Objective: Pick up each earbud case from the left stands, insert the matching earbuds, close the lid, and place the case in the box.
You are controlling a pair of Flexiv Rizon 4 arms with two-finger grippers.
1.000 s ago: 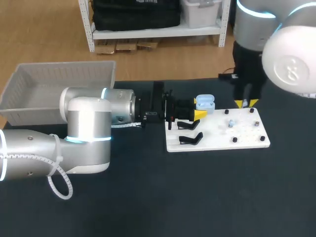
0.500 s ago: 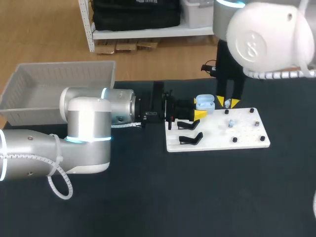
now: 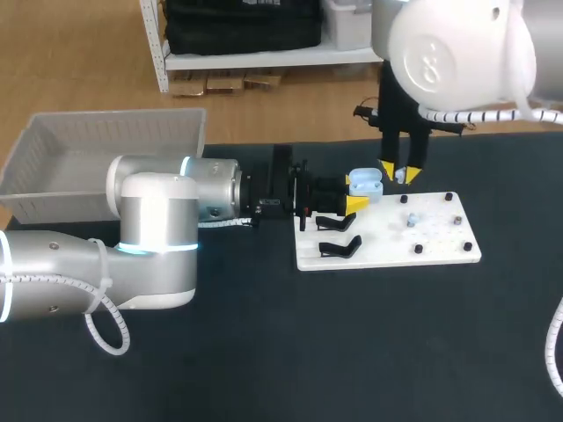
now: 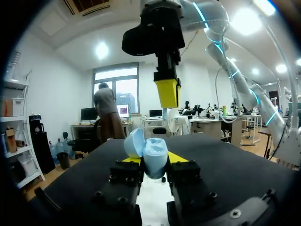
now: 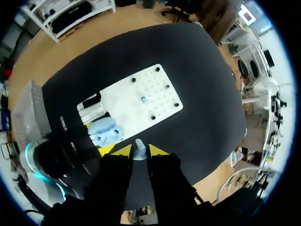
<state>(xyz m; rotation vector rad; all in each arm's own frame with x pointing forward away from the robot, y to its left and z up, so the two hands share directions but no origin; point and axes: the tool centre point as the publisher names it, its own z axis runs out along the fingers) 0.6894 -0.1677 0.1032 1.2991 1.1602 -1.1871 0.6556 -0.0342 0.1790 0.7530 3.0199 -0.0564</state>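
Earbud held over the open case, a little to its right

The light-blue earbud case [image 3: 365, 185] is gripped between the fingers of the left gripper [image 4: 154, 162] at the back edge of the white board [image 3: 387, 248], with its lid hinged back and its cavity facing up. A pale earbud [image 5: 139, 147] is pinched in the right gripper [image 3: 399, 172], tips down. The cavity is judged to lie leftward and below. The case's long axis appears to run along the left arm's reach.

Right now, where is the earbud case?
Head view: the earbud case is at the white board's back edge, held in the left hand, beside the right hand.
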